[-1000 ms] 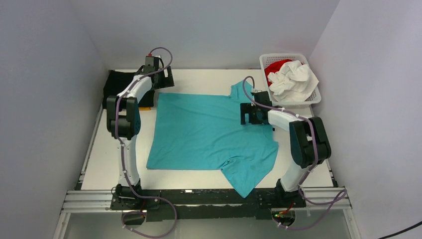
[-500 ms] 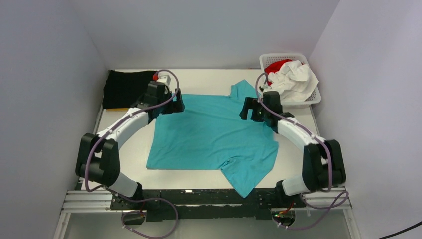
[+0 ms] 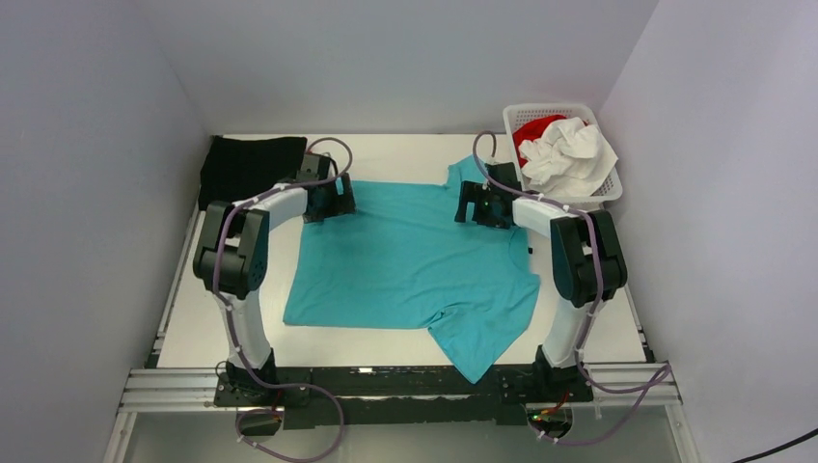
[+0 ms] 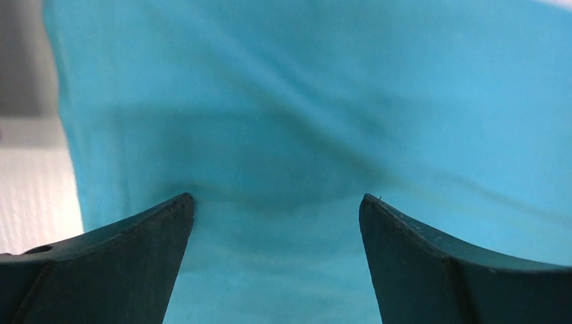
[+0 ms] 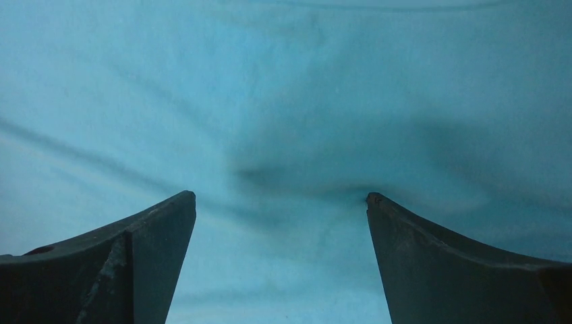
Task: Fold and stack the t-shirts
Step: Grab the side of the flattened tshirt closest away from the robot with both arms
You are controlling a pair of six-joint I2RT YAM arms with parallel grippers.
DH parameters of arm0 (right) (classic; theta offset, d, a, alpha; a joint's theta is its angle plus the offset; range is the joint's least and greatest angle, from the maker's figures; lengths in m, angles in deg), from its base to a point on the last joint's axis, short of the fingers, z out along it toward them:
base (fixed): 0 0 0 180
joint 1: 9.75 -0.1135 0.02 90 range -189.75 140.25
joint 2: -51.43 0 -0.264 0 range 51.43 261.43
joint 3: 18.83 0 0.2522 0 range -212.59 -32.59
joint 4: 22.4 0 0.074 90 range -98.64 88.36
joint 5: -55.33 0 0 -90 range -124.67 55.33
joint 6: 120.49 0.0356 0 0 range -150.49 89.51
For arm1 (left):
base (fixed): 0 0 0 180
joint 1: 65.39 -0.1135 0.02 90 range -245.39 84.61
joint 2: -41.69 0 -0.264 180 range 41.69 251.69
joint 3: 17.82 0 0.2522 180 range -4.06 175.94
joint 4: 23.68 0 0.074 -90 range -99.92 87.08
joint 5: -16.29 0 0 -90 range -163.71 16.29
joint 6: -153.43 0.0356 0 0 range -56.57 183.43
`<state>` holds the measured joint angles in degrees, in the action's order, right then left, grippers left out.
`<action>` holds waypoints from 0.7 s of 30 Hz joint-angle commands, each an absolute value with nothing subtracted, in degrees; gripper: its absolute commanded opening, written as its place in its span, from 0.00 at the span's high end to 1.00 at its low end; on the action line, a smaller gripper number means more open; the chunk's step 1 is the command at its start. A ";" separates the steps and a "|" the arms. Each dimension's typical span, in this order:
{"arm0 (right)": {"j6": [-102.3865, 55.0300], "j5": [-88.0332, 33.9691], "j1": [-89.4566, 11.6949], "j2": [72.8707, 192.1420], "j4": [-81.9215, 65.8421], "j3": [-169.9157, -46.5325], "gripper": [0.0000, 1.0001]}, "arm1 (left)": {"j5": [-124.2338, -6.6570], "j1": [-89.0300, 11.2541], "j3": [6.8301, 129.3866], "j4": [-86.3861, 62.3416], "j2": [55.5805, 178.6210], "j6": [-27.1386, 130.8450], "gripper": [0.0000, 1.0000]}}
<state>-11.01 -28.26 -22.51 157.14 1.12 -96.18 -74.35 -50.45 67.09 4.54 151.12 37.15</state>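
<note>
I've got both grippers spread wide, nothing held. Left gripper (image 4: 276,199) has its tips down on the teal tee (image 3: 405,260) near its 11 o'clock corner. Right gripper (image 5: 280,196) does the same at 1 o'clock, cloth dimpled between the tips. The tee lies flat, one sleeve poking out at 5. Folded black tee (image 3: 246,166) sits at 10. The basket (image 3: 540,108) at 2 has a white tee (image 3: 569,154) and a red tee (image 3: 531,130).

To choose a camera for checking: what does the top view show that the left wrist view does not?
Only the top view: the whole turquoise shirt spread flat, a black shirt, the filled basket, and the right hand. Only the left wrist view: the left hand's open fingers low over the shirt, a fold between them. Both: the turquoise shirt and the left hand.
</note>
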 commanded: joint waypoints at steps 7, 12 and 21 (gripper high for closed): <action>-9.15 -34.43 -22.88 168.51 8.08 -108.05 0.00 | -71.74 -56.82 85.38 15.49 166.29 38.70 0.01; -8.97 -36.10 -22.85 171.08 9.54 -112.31 0.00 | -70.06 -57.45 91.27 17.07 168.65 38.00 0.01; -11.82 -40.29 -23.19 160.01 10.86 -114.19 0.00 | -66.63 -56.40 96.11 17.43 163.69 39.48 0.01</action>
